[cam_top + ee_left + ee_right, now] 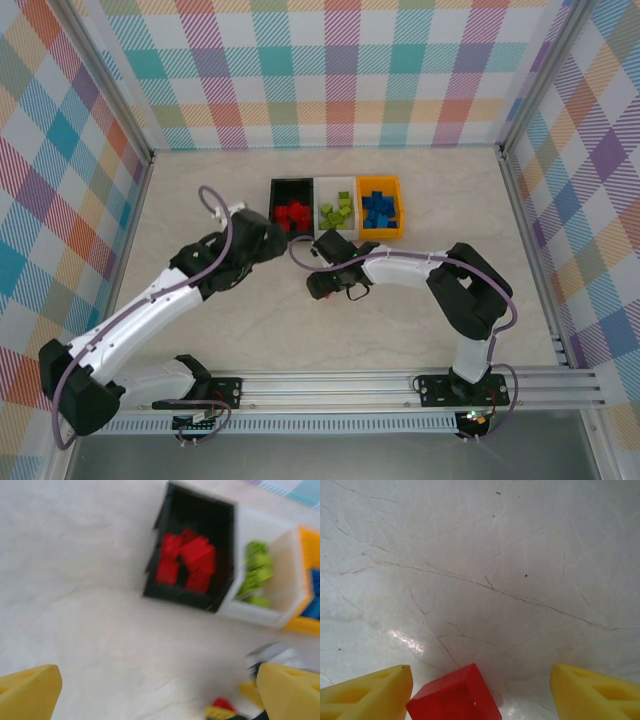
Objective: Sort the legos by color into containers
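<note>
Three joined containers stand at the back middle of the table. The black one [277, 190] [165, 587] holds red legos [293, 214] [189, 562]. Lime green legos [336, 211] [256, 570] fill the white one [328, 183] [280, 555]. Blue legos [379, 209] [314, 597] lie in the orange one [380, 233] [305, 625]. My left gripper [268, 238] [160, 695] is open over bare table just in front of the black bin. My right gripper [322, 285] [480, 680] is open, low over the table. A single red lego [455, 697] [223, 703] sits between its fingers beside the left finger [365, 695], with a gap to the right one [595, 692].
The two arms are close together in front of the bins, the right gripper just right of the left. Checked walls enclose the table on three sides. An aluminium rail [350, 385] runs along the near edge.
</note>
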Controlling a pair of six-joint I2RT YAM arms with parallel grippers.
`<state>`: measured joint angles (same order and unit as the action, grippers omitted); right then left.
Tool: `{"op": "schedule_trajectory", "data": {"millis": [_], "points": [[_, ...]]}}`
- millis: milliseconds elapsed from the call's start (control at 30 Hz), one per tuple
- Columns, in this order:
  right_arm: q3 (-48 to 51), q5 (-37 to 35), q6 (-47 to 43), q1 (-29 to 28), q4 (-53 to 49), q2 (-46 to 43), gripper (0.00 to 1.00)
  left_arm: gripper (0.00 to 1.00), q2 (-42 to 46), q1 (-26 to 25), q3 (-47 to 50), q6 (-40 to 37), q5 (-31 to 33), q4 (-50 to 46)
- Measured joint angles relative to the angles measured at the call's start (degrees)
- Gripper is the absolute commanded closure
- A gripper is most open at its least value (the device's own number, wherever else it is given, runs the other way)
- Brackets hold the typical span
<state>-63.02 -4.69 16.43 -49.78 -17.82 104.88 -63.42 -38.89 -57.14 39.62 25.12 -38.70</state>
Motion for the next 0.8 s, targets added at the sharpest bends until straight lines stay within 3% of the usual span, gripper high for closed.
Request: {"op": "schedule_trajectory", "data": {"millis": [200,367,533,633,800], "points": [[-1.18,-2.38,-0.66,-2.38,-1.31,1.40,0.40,0.00,5.11,0.50,5.64,3.13,1.68,-3.85],[-1.29,-2.69,-0.09,-3.58,-1.75,1.49,0.58,0.00,5.90,1.31,5.66,3.50,2.45,-4.94],[-4.26,-2.62,0.22,-4.20,-3.50,1.49,0.62,0.00,6.67,1.40,5.66,3.48,3.39,-6.01],[-10.64,-2.64,0.15,-3.61,-4.48,1.62,0.63,0.00,7.85,1.53,5.66,3.48,4.48,-6.67],[-30.34,-2.91,-0.24,-0.55,-3.85,7.80,0.62,0.00,8.55,1.55,5.66,3.41,6.01,-7.93]]}}
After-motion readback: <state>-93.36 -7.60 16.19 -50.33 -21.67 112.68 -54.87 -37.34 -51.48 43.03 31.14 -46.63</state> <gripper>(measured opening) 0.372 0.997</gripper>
